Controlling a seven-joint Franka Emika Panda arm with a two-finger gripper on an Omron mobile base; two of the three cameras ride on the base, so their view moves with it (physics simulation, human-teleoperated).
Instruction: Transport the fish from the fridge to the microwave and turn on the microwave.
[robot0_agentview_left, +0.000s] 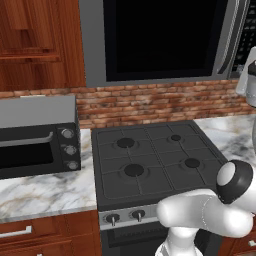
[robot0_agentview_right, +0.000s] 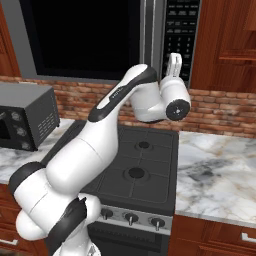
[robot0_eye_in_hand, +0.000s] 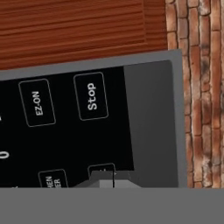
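The microwave (robot0_agentview_left: 160, 40) hangs over the stove with its black glass door closed and its silver handle (robot0_agentview_right: 150, 35) beside the button panel (robot0_agentview_right: 179, 30). My gripper (robot0_agentview_right: 174, 64) is raised to the lower part of that panel, its jaws shut with nothing between them. In the hand view the closed fingertips (robot0_eye_in_hand: 113, 177) sit right at the panel (robot0_eye_in_hand: 65, 131), just under a small button, below the "Stop" button (robot0_eye_in_hand: 91, 96) and the "EZ-ON" button (robot0_eye_in_hand: 37, 103). The fish is hidden. The fridge is out of view.
A black countertop oven (robot0_agentview_left: 37, 145) with three knobs stands on the marble counter (robot0_agentview_left: 45, 192) to the left. The dark stove (robot0_agentview_left: 155, 160) lies under my arm. A brick wall (robot0_agentview_right: 220, 107) and wooden cabinets (robot0_agentview_right: 225, 40) border the microwave.
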